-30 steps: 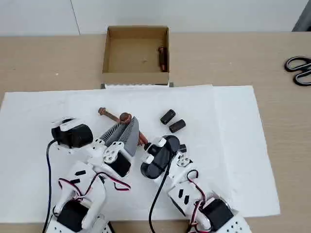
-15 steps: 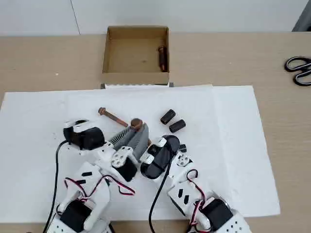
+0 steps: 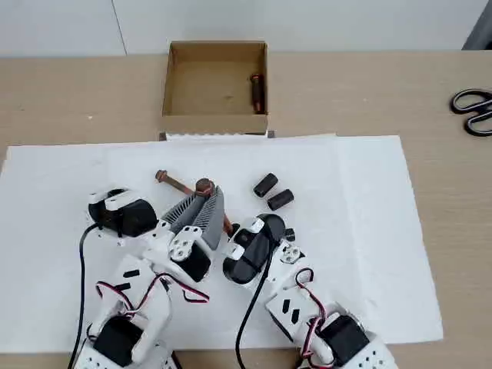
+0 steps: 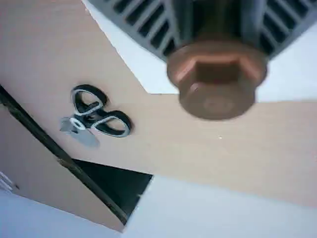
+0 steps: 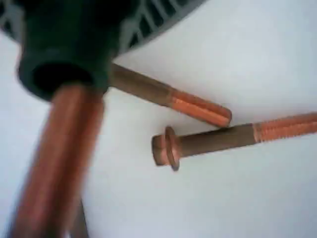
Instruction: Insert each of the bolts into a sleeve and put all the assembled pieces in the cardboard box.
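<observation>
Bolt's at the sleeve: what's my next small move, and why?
Probably push the bolt in the left gripper forward along its axis: its tip meets the mouth of the sleeve in the right gripper, most of the shank outside.

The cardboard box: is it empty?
No, a copper-coloured piece lies inside the cardboard box against a side wall.

Dull coppery metal bolt [image 4: 216, 79], matt dark sleeve [image 5: 74, 44], plain cardboard box [image 3: 215, 123], smooth white paper sheet [image 3: 369, 231]

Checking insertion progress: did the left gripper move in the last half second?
Yes. Left gripper, shut on a bolt, shifted away from the sleeves, toward the loose bolt.
</observation>
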You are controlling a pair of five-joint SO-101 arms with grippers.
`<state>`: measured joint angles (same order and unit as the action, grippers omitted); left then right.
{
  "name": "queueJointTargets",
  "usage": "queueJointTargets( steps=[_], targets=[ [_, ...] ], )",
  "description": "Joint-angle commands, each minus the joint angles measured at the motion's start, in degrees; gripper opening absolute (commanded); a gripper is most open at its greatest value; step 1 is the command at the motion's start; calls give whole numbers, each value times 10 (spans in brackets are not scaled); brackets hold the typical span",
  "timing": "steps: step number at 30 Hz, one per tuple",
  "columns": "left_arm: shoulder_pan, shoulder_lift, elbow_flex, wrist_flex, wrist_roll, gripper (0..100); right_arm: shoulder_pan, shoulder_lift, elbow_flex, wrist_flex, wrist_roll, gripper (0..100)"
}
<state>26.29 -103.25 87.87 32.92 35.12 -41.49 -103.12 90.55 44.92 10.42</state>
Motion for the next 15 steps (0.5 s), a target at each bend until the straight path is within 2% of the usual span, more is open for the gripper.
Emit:
queueJointTargets(
  steps=[1, 9, 15],
  targets=[
    [25, -7, 4, -17, 24, 6, -1, -7, -11, -17, 3, 2],
    [30, -7, 15, -20, 26, 6, -1, -7, -25, -14, 3, 2],
    [0, -7, 7, -36, 26, 6, -1, -7, -19, -13, 3, 2]
  ],
)
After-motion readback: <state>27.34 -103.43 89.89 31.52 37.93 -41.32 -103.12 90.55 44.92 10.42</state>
